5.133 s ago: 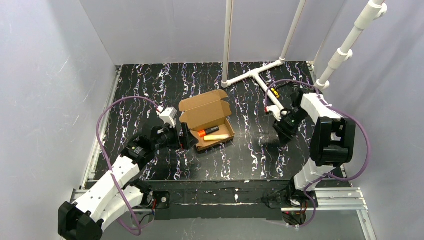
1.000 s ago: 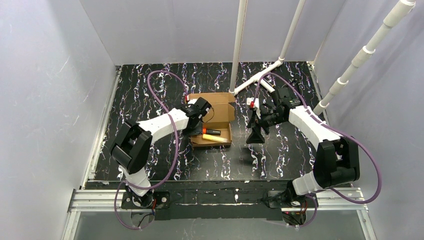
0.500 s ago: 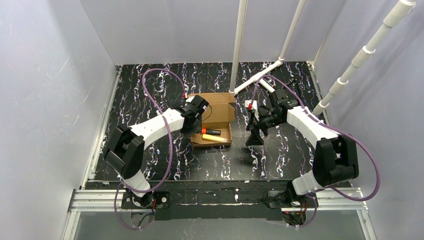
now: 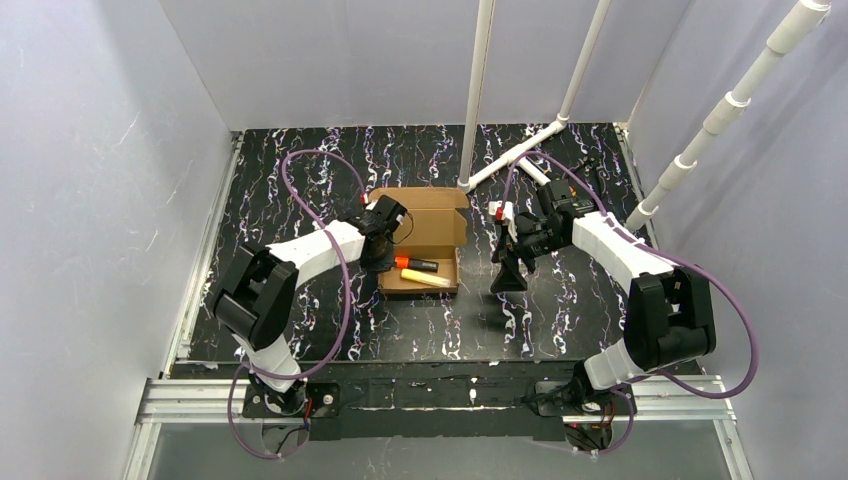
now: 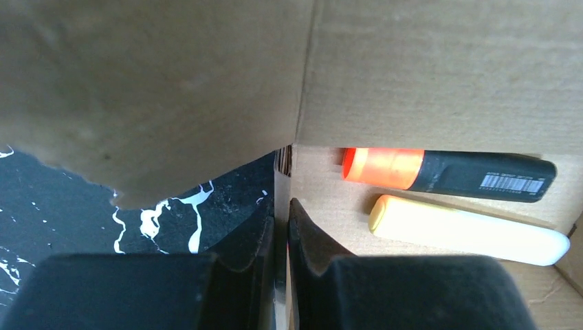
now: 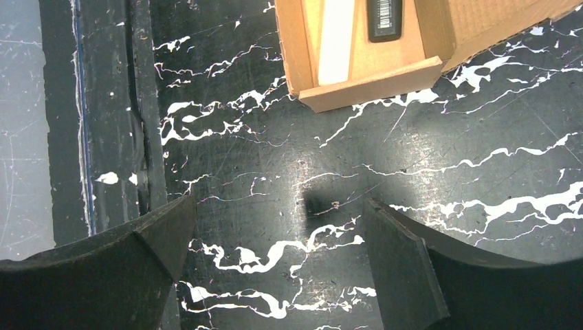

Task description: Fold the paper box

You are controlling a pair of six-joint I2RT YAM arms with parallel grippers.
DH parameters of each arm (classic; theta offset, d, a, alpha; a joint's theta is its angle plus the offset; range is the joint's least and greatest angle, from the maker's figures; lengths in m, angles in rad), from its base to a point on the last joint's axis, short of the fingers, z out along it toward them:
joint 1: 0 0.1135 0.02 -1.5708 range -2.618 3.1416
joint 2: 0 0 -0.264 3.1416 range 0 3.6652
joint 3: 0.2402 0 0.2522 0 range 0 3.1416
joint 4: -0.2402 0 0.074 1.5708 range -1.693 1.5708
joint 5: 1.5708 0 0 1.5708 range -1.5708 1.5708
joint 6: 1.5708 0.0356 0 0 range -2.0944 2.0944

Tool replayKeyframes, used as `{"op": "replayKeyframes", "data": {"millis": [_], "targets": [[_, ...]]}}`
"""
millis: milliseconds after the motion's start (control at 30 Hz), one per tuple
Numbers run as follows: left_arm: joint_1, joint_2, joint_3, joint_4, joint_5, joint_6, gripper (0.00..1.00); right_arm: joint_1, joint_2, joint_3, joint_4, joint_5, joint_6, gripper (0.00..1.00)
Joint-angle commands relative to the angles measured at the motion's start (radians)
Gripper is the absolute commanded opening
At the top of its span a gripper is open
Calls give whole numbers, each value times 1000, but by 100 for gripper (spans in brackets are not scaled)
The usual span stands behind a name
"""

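Observation:
The paper box (image 4: 432, 215) is brown cardboard in the middle of the black table, its lid standing up at the back. An orange marker (image 4: 415, 264) and a yellow marker (image 4: 428, 278) lie in its tray. My left gripper (image 4: 385, 243) is shut on the box's left side wall. In the left wrist view the thin wall (image 5: 281, 180) runs between the two fingers of the gripper (image 5: 280, 223), with the orange marker (image 5: 385, 166) and yellow marker (image 5: 467, 230) just beyond. My right gripper (image 4: 508, 277) hangs open to the right of the box, holding nothing. The box corner (image 6: 364, 79) lies ahead of its spread jaws (image 6: 278, 210).
A white pipe frame (image 4: 520, 155) lies on the table behind the box, with an upright pole (image 4: 478, 90). A slanted white pipe (image 4: 730, 100) crosses the right wall. Grey walls close three sides. A metal rail (image 6: 141, 103) marks the table edge.
My left gripper has closed onto the box's left wall, and the box has slid a little to the left. The right arm has moved and its gripper has opened wider.

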Motion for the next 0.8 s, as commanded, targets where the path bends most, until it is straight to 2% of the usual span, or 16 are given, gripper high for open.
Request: {"op": "replayKeyframes", "data": {"millis": [0, 400, 633, 767], "targets": [[-1, 11, -24, 29, 3, 11, 0, 9, 12, -7, 0, -21, -4, 98], [-100, 84, 77, -114, -286, 73, 0, 11, 18, -14, -5, -16, -12, 98], [-111, 144, 121, -180, -320, 62, 0, 11, 22, -17, 2, -7, -11, 98], [-113, 98, 104, -165, -275, 25, 16, 11, 26, -21, 6, -2, -8, 98]]}}
